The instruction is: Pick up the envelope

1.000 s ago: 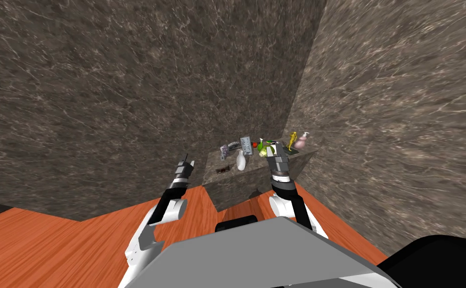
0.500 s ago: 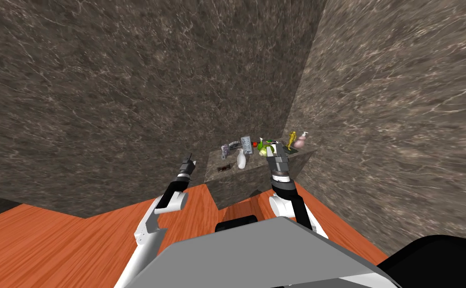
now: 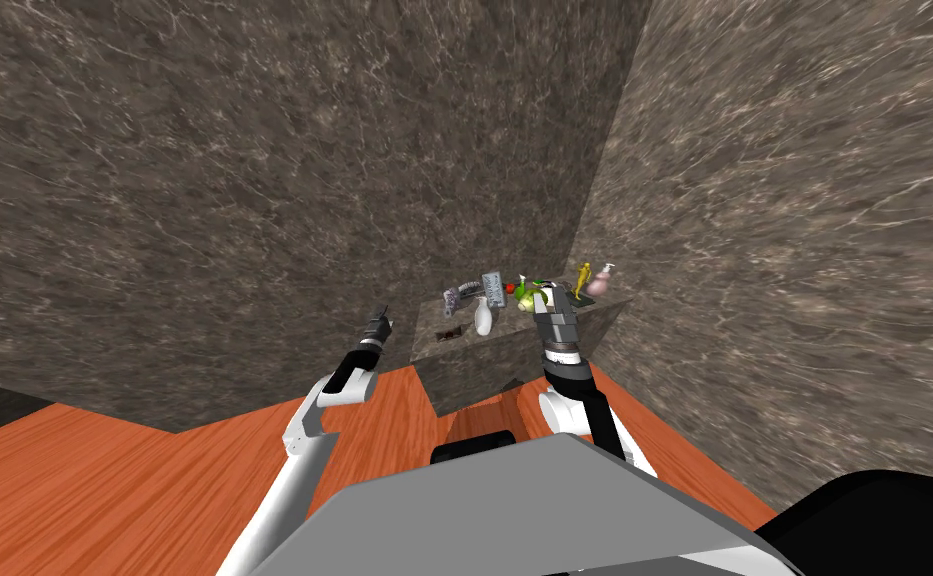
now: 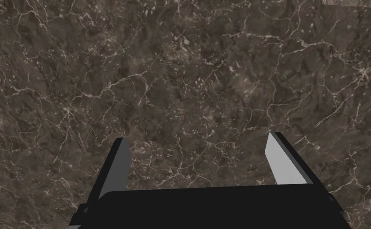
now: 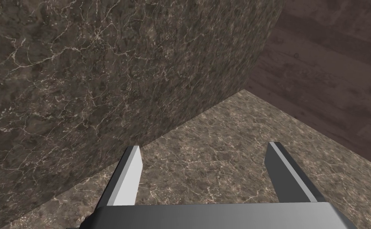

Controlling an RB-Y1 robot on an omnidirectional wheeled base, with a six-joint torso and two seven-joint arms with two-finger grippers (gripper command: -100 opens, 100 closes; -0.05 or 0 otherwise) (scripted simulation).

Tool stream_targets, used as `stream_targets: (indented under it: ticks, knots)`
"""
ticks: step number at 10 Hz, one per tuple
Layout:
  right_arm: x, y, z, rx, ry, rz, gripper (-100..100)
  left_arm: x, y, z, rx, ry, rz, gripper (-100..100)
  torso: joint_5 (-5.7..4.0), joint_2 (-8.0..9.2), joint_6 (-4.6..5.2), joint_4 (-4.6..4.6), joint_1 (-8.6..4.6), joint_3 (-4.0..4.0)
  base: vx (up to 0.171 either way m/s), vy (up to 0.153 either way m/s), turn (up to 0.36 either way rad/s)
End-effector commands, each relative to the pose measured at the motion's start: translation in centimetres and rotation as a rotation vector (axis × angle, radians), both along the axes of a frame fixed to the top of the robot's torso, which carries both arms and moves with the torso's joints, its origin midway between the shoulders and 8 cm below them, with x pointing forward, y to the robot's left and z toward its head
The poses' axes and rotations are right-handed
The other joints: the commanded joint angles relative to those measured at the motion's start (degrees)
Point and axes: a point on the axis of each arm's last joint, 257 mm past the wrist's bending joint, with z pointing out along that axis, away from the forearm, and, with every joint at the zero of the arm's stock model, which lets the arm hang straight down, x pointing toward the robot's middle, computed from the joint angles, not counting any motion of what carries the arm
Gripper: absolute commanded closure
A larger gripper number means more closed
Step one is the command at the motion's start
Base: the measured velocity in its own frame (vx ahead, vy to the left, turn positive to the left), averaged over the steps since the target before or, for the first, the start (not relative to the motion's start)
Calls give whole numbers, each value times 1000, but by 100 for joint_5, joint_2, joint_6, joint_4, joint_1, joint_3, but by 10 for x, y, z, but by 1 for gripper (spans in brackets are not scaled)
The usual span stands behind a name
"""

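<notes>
Two grippers are raised before a brown veined marble ledge [image 3: 474, 365] set in the corner between matching marble walls. Left gripper [image 3: 380, 322]: held off the ledge's left end and facing the wall, with its thin grey fingers [image 4: 119, 167] spread apart and nothing between them. Right gripper [image 3: 551, 302]: over the ledge top, its fingers [image 5: 127, 179] likewise apart and empty. On the ledge stand a white narrow-necked vase [image 3: 483, 318], a yellow figurine [image 3: 584, 279] and a pink pump bottle [image 3: 602, 283]. The pale grey-blue rectangular envelope [image 3: 494, 288] (identity judged from its flat shape) stands upright at the back, behind the vase and to the left of the right gripper. A small dark flat item [image 3: 445, 337] lies near the front left corner.
</notes>
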Motion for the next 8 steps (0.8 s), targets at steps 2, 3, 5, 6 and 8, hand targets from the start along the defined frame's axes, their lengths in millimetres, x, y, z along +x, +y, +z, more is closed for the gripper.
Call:
stream_targets:
  ticks: [2, 3, 5, 6, 8]
  knots:
    - [0, 0, 0, 0, 0, 0, 0, 20, 14, -13, 26, 73, 28, -100, 0, 4, 0, 1, 1, 2, -39, -2, 3]
    - [0, 0, 0, 0, 0, 0, 0, 21, 15, -16, 26, 86, 32, -100, 0, 2, 0, 0, -1, 1, -13, -3, -3]
    - [0, 0, 0, 0, 0, 0, 0, 36, 29, -26, 46, 150, 61, -100, -1, -2, 0, 0, -5, -1, -23, -11, 1]
    - [0, 0, 0, 0, 0, 0, 0, 45, 39, -25, 70, 172, 78, -100, -1, -2, -1, -1, -4, -1, -32, -15, -2]
    - [0, 0, 0, 0, 0, 0, 0, 50, 44, -36, 65, 216, 93, -100, -1, -1, 0, 0, -5, -1, -19, -9, -1]
